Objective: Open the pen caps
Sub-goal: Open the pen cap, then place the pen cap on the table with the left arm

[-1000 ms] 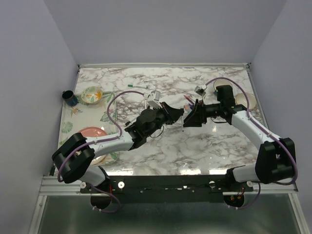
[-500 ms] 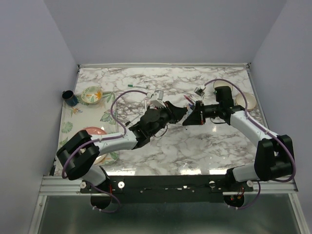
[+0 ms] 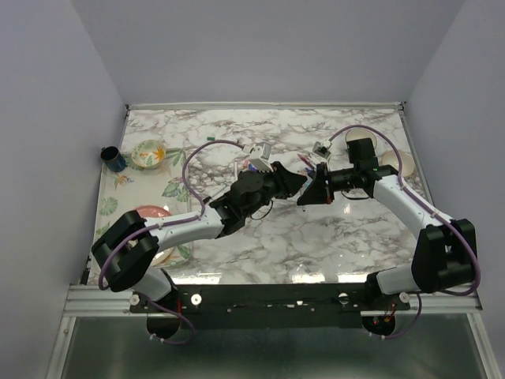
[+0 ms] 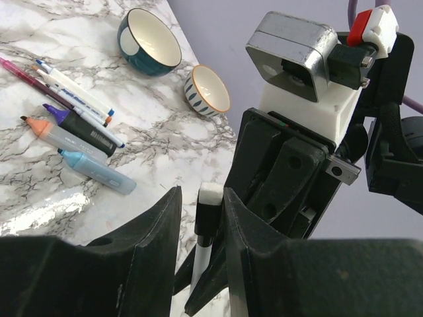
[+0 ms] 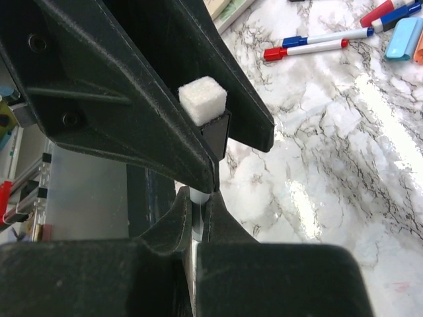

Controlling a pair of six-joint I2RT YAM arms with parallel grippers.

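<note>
One pen stands between my two grippers above the middle of the table. Its black pen cap, topped with a white pad, sits between the fingers of my left gripper. Those jaws stand apart: the cap leans on the right finger and a gap shows on its left. My right gripper is shut on the pen's white body just below the cap. From above, left gripper and right gripper meet tip to tip. Capped red and blue pens lie on the marble.
Loose pens and highlighters, orange and light blue, lie beside a dark blue bowl and a small patterned bowl. At the left edge are a floral bowl, a blue cup and a pink plate.
The right gripper closed on the pen's body. The left jaws have now widened off the cap. The left gripper drew slightly closer to the right one.
</note>
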